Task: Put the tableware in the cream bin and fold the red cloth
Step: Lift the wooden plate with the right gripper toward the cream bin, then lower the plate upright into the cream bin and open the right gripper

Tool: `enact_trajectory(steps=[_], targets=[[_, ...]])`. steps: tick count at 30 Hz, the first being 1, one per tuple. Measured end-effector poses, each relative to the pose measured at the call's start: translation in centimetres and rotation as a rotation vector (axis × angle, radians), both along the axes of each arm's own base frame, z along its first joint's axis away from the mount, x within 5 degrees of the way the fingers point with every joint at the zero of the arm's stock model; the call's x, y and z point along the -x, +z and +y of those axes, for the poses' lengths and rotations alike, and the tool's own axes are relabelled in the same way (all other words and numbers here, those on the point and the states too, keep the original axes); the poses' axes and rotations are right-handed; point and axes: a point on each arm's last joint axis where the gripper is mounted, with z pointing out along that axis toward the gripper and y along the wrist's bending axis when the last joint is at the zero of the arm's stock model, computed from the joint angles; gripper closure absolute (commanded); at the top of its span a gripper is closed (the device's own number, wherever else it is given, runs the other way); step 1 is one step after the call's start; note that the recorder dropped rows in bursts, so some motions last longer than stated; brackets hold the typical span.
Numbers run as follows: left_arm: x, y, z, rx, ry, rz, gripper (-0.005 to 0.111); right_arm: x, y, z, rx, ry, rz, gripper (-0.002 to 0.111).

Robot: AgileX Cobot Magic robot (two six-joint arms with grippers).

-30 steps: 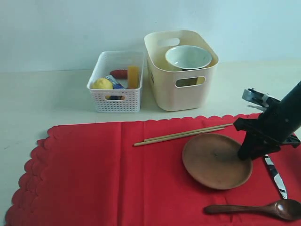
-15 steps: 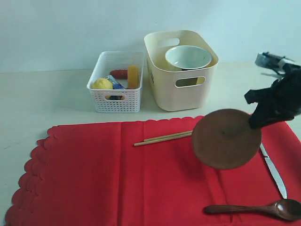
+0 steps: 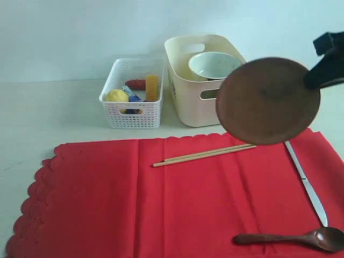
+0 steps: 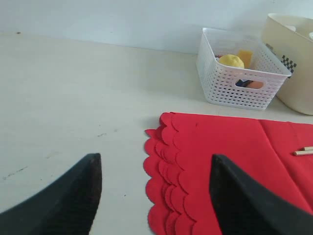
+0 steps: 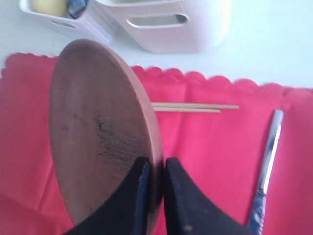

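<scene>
The plate [image 3: 267, 101] has been lifted off the red cloth [image 3: 134, 204] and is held tilted in the air by the cream bin's [image 3: 185, 91] right side, its rim pinched by the right tool [image 5: 155, 171]. Dropping it in is judged next. The chopsticks [image 3: 204, 155], knife [image 3: 306, 183] and spoon [image 3: 290, 238] are left lying; the left tool [image 4: 154, 169] is spread.

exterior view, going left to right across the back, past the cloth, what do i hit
white basket → cream bin → brown plate, held up on edge → right gripper clamped on its rim
</scene>
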Motion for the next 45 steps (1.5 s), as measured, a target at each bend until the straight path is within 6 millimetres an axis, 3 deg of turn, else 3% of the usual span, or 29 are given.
enact_trajectory(steps=[6,12,15,22,27,31,38,45], targets=[[0.0,0.0,0.0,0.000,0.000,0.000,0.045,-0.8,4.1,0.6,-0.083,0.014,-0.109,0.108],[0.0,0.0,0.0,0.000,0.000,0.000,0.045,-4.0,5.6,2.3,-0.104,0.060,-0.187,0.108],[0.0,0.0,0.0,0.000,0.000,0.000,0.045,-6.8,5.3,3.5,-0.083,0.076,-0.217,0.108],[0.0,0.0,0.0,0.000,0.000,0.000,0.045,-15.0,2.6,4.8,0.009,0.053,-0.226,0.108],[0.0,0.0,0.0,0.000,0.000,0.000,0.045,-18.8,0.5,6.0,0.110,0.047,-0.226,0.108],[0.0,0.0,0.0,0.000,0.000,0.000,0.045,-20.0,0.1,8.3,0.211,0.073,-0.255,0.108],[0.0,0.0,0.0,0.000,0.000,0.000,0.045,-20.5,-0.3,11.9,0.323,0.065,-0.276,0.108],[0.0,0.0,0.0,0.000,0.000,0.000,0.045,-20.5,-0.6,13.3,0.328,0.005,-0.275,0.108]])
